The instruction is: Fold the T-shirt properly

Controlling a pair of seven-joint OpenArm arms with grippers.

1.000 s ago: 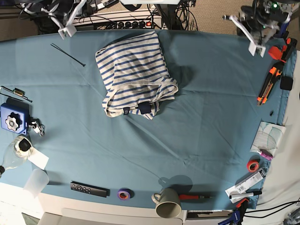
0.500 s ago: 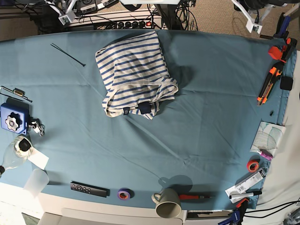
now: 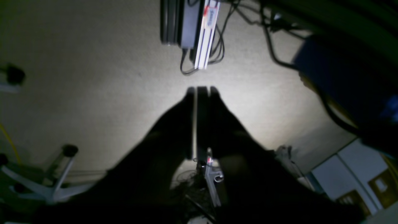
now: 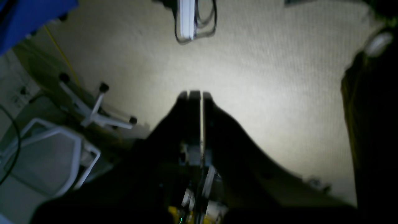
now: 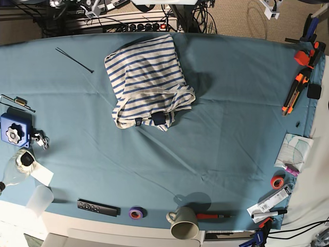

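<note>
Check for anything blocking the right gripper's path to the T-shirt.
Nothing visible blocks it: between the right gripper and the T-shirt lies bare cloth; the thin black stick sits off to the side.

Pulls back over the last second with the left gripper [image 5: 271, 14], from above the far edge of the blue cloth [image 5: 236, 128] to beyond it, near the top of the base view, with less of the arm in sight. Draws back past that edge with the right gripper [image 5: 92, 12] too, also shifting sideways, a little toward the middle of the view.
</note>
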